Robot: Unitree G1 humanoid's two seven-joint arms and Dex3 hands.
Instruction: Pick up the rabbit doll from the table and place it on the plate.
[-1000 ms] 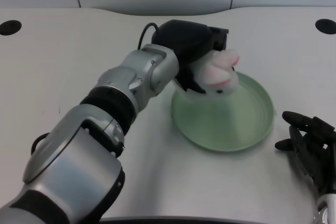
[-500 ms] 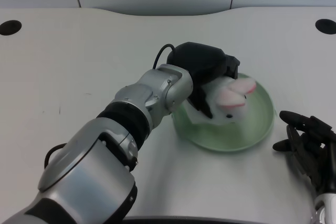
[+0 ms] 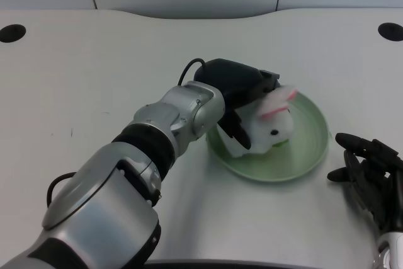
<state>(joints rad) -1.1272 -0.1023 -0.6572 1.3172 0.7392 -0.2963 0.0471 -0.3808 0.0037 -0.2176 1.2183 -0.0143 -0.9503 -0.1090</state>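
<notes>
My left hand (image 3: 242, 96) reaches from the near left corner of the table (image 3: 75, 74) out over the left part of the green plate (image 3: 308, 149), my silver forearm running diagonally up from the bottom left. The black fingers are opening around the rabbit doll (image 3: 272, 125), letting go of its white body from the left and from above. The doll sits inside the plate's rim, toward the plate's left half, and its underside looks to be at or very near the plate's surface; I cannot tell whether it actually rests there. Its pink-lined ears (image 3: 280, 99) point up and to the right, slightly blurred, and 1 small dark eye shows on its white face. The plate lies right of the table's middle, nearer the right edge than the left. A black cable (image 3: 189, 67) loops up from the back of my wrist. At the far edge of the table there are 2 dark round holes, 1 near the far left corner (image 3: 12, 32) and 1 near the far right corner (image 3: 390, 31). I can read no brand, label or writing on anything here.
</notes>
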